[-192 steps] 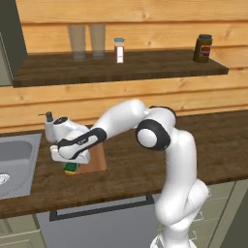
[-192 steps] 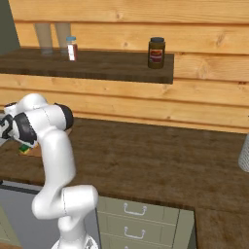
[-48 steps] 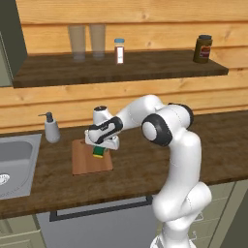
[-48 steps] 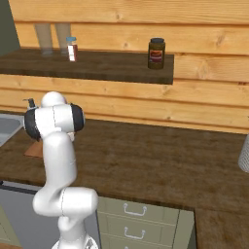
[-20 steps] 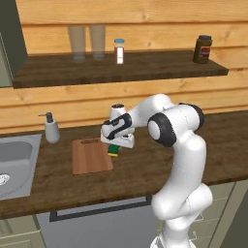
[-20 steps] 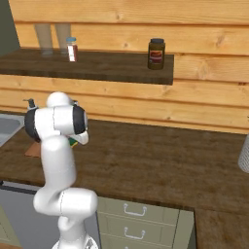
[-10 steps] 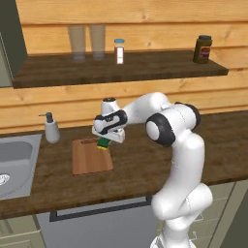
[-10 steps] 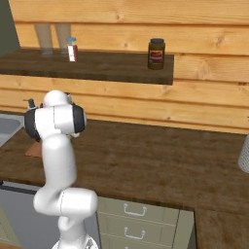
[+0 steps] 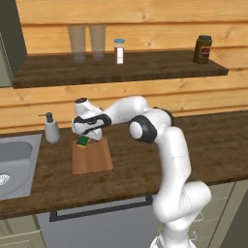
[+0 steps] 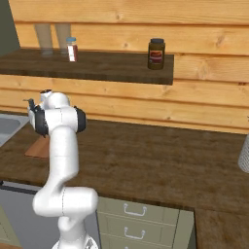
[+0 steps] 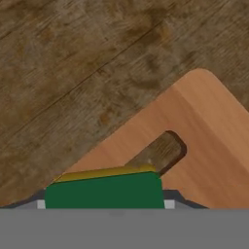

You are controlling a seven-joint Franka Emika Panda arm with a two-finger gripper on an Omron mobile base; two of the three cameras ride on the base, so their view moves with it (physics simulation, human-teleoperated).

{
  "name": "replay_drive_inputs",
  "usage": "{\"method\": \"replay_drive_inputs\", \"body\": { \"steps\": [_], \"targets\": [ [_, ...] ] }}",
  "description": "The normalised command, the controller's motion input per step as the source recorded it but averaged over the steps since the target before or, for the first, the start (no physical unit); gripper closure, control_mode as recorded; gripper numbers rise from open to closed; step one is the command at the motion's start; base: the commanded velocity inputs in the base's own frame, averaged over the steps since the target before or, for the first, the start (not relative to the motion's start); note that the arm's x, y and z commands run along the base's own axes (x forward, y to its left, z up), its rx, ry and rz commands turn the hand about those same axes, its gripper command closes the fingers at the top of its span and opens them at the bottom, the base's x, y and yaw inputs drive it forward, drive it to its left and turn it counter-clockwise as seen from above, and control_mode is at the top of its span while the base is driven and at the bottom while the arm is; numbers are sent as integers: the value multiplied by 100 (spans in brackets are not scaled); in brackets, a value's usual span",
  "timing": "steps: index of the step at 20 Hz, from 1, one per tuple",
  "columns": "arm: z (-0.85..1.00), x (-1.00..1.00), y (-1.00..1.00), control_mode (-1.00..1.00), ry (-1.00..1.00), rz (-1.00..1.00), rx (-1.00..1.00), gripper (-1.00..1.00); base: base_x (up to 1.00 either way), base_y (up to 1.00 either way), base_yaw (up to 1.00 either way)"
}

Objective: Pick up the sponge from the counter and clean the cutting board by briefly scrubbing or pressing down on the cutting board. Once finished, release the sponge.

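Observation:
The green-and-yellow sponge (image 9: pixel 83 141) is held in my gripper (image 9: pixel 85 137), which is shut on it at the far left corner of the cutting board (image 9: pixel 94 157). In the hand view the sponge (image 11: pixel 104 189) lies between the fingers, green face toward the camera and yellow layer beyond, just by the board's slot handle (image 11: pixel 158 151). The reddish-brown board (image 11: pixel 199 131) lies on the dark counter (image 11: pixel 73 58). Whether the sponge touches the board I cannot tell. In the right base view my arm hides the hand, and a corner of the board (image 10: pixel 38 148) shows.
A soap dispenser (image 9: pixel 50 128) stands just left of the board, with the steel sink (image 9: pixel 14 160) beyond it. The shelf (image 9: pixel 145 65) above carries two glasses (image 9: pixel 87 41), a small bottle (image 9: pixel 119 51) and a jar (image 9: pixel 203 49). The counter (image 9: pixel 208 145) stretches to the right.
My gripper has carried the sponge leftward along the board's far end, from beside the right edge to the left corner near the slot handle.

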Motion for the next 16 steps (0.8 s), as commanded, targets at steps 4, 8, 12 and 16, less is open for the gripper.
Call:
{"method": "replay_drive_inputs", "body": {
  "steps": [4, 8, 12, 16],
  "targets": [
    [-1, 51, 27, -100, 0, 0, -1, 100, 0, 0, 0],
    [-34, 3, -4, -100, -4, 0, 1, 100, 0, 0, 0],
    [-77, -25, -54, -100, -9, 0, 0, 100, 0, 0, 0],
    [-90, -35, -74, -100, -16, 0, 3, 100, 0, 0, 0]
  ]
}}
